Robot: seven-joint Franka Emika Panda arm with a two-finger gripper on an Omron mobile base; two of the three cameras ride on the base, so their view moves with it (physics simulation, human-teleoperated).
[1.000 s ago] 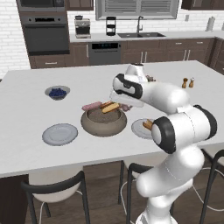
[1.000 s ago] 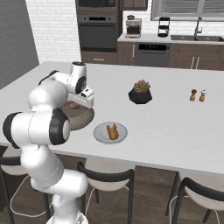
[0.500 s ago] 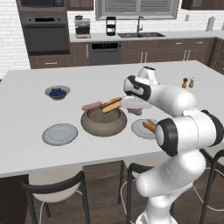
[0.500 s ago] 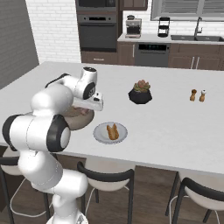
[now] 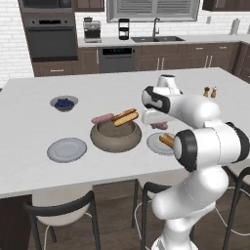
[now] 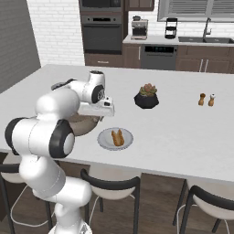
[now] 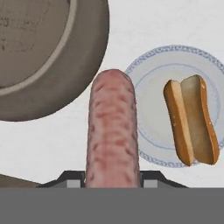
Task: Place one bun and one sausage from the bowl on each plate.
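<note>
Overhead of a pale kitchen island (image 5: 29, 161), with dark cabinets, a wall oven and a sink along the back wall, the robot's gripper (image 7: 113, 175) is clamped on a pink sausage (image 7: 113, 135), carried between the bowl (image 7: 48, 57) and the plate (image 7: 153, 87) that already bears a split bun (image 7: 191, 120). From the hand camera the sausage runs straight up from 6 toward 12 o'clock, its rounded free end near the plate's rim; the bun lies at 3 o'clock of it, almost parallel, and the bowl sits at 10 o'clock. From the left base camera the sausage (image 5: 159, 126) shows as a small pink end under the hand, above the table between the stone-like bowl (image 5: 116, 136) and the bun's plate (image 5: 155, 143); that view also shows a second sausage (image 5: 102, 118) and a bun (image 5: 125, 117) resting across the bowl's rim, an empty plate (image 5: 67, 149) at the bowl's 9 o'clock, and a small bowl of berries (image 5: 64, 103). The right base camera adds a potted succulent (image 6: 146, 95) and two shakers (image 6: 206, 99) farther along the island.
</note>
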